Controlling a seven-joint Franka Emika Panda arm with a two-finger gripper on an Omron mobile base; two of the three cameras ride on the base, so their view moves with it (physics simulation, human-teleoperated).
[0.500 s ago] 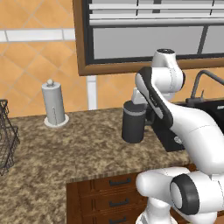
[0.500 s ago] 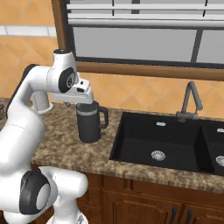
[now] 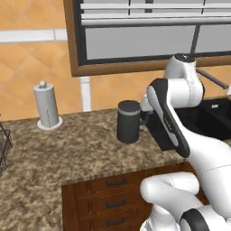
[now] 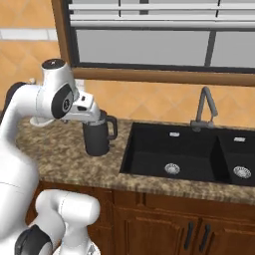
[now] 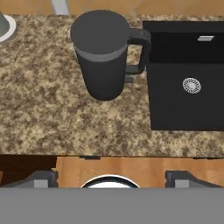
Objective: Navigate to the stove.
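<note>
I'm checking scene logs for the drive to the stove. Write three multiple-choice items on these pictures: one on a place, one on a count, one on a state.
1. Where does the dark kettle stand?
A. in the sink basin
B. on the granite counter beside the sink
C. on the window sill

2. How many basins with a drain does the sink show in the right base view?
A. one
B. two
C. three

3. In what state is the kettle?
A. upright, lid on
B. tipped over
C. held by the end effector

Answers: 1 B, it rests on the counter, its handle toward the basin. 2 B, two drains show. 3 A, it stands upright with its lid closed and nothing grips it.
</note>
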